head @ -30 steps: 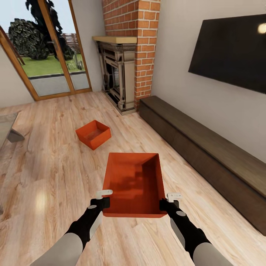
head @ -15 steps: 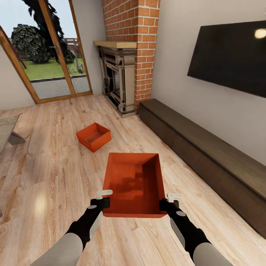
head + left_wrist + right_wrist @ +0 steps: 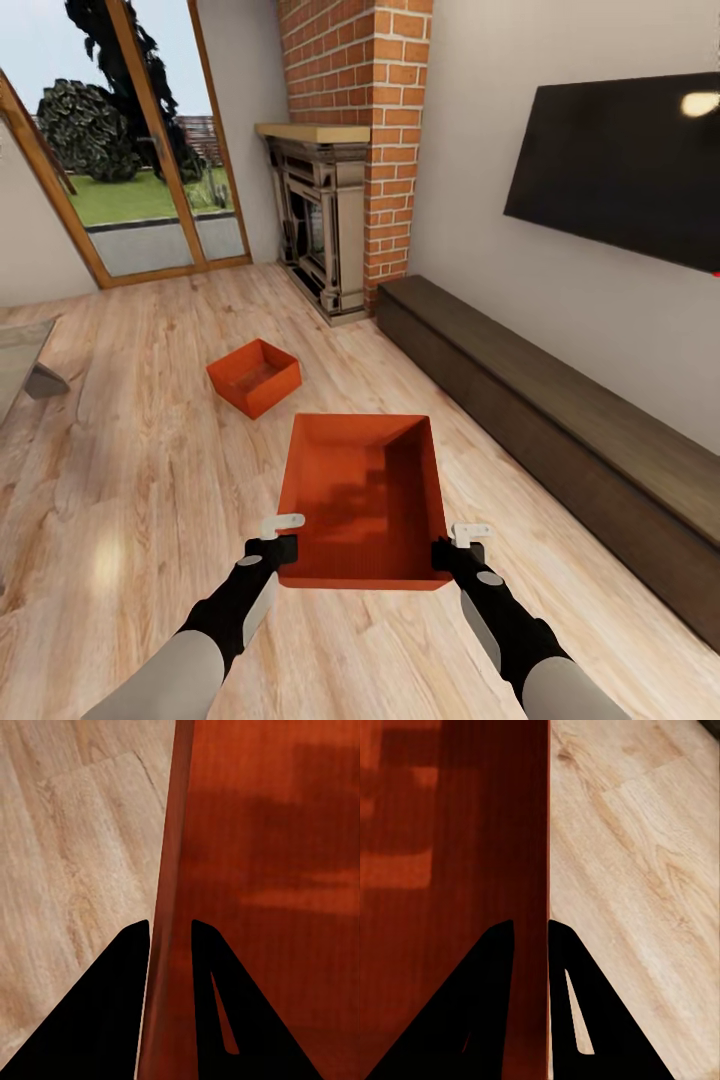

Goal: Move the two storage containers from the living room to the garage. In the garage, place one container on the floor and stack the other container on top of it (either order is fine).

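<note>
An orange-red storage container hangs above the wood plank floor in front of me, carried between both arms. My left gripper is shut on its left wall, one finger on each side of it. On the opposite side, my right gripper is shut on its right wall in the same way. The second storage container sits on the living room floor farther ahead and to the left, near the fireplace.
A long dark low cabinet runs along the right wall under a black TV. Wood-framed glass doors stand at the back left. A glass table's edge shows at the far left. Open plank floor lies around me.
The whole view has shifted: the far container, fireplace and doors appear slightly smaller and farther. The held container and both grippers keep the same place in the picture.
</note>
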`<state>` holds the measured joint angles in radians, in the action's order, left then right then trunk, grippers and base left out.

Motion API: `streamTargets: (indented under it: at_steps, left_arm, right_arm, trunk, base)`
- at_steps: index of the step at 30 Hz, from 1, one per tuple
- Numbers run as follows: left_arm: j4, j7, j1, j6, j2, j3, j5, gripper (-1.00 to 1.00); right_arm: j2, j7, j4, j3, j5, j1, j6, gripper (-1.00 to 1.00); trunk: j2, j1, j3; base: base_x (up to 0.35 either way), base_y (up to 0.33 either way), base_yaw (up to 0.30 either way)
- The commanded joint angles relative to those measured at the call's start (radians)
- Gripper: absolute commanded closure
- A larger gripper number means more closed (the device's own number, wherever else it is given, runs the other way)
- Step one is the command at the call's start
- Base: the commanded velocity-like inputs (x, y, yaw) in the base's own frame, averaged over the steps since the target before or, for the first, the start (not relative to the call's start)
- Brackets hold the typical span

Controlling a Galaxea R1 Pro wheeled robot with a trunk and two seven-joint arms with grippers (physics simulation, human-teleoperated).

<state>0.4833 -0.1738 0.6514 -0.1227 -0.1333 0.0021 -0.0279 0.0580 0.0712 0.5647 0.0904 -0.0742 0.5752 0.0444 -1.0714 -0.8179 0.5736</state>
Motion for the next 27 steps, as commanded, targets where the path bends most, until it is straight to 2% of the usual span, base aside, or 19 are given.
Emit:
streamTargets:
  at_steps: [1,27]
  left_arm:
    - [0.003,-0.085,0.001,-0.008,0.000,0.015,0.007,1.00]
    - [0.003,-0.093,0.001,-0.008,0.000,0.015,0.002,1.00]
  right_arm:
    - [-0.001,0.018,0.003,-0.001,0.001,0.000,0.005,1.00]
    - [-0.001,0.017,0.003,-0.001,0.001,0.000,0.005,1.00]
  trunk:
    - [-0.001,0.000,-0.001]
    - [-0.001,0.000,-0.042]
  base:
    - [0.000,0.000,0.000]
    - [0.000,0.000,0.000]
